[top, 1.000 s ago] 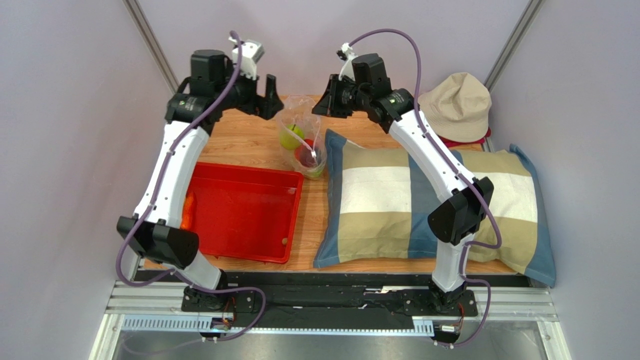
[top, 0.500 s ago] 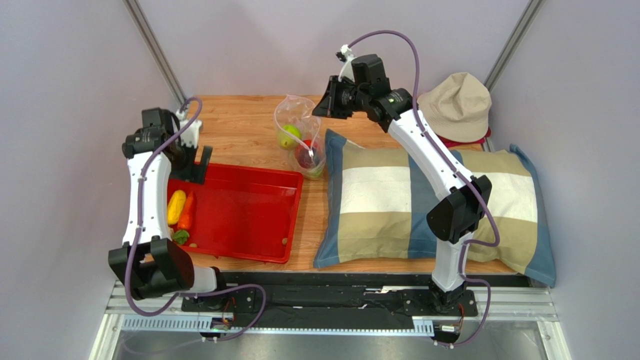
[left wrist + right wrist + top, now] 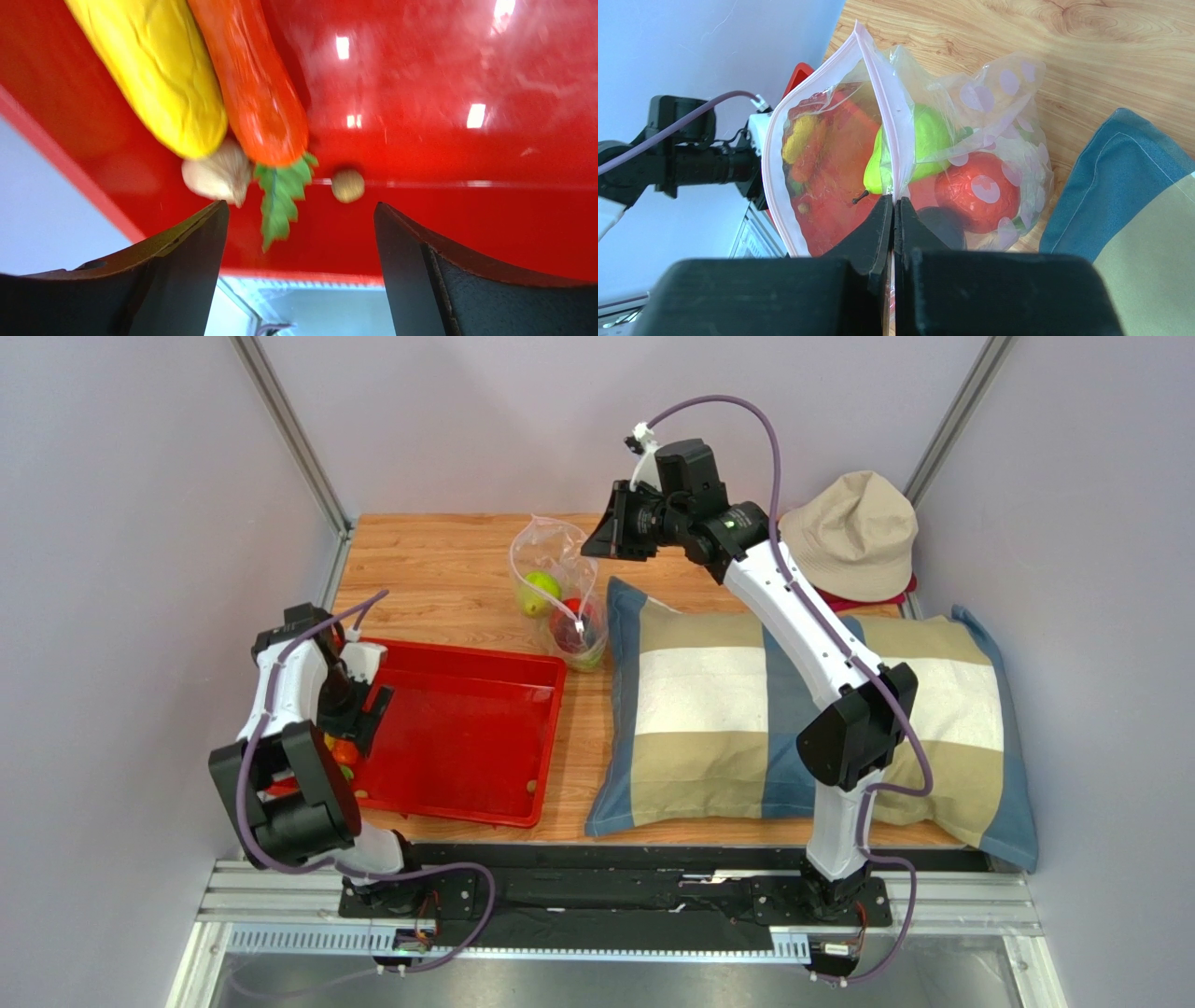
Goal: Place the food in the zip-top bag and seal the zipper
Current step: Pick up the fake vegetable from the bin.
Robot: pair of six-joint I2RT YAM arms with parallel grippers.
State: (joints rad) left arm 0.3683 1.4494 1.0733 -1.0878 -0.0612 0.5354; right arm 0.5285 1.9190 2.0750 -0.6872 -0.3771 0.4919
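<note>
Filling step, about half done by the look of it. Holding up the zip-top bag (image 3: 1011, 84) with the right end effector (image 3: 894, 210), pinched tight on the zipper (image 3: 878, 91) at the bag's mouth, the mouth gaping open to one side of the pinch. Inside the bag, just past the pinch: a green pear (image 3: 927, 140), a red-orange fruit (image 3: 976, 192) and a dark round fruit (image 3: 941, 224), packed close together. Reaching down into the red tray (image 3: 456, 105) with the left end effector (image 3: 300, 217), spread wide and holding nothing. Right ahead of those open fingers, on the tray floor: a yellow banana piece (image 3: 154, 70) and an orange carrot (image 3: 253, 84) side by side and touching, a small whitish lump (image 3: 217, 175), maybe the cauliflower, tucked at their ends, and a tiny tan ball (image 3: 347, 185) just beside the carrot's green leaves. Next, probably: going lower, closing across the thin side of one long piece, lifting it, and carrying it to the open mouth without bumping the bag. Zipper not pressed shut yet; best saved for last. Off to the side of the right end effector, on the table (image 3: 449, 574): a checked pillow (image 3: 786, 714) and a tan hat (image 3: 853, 532).
</note>
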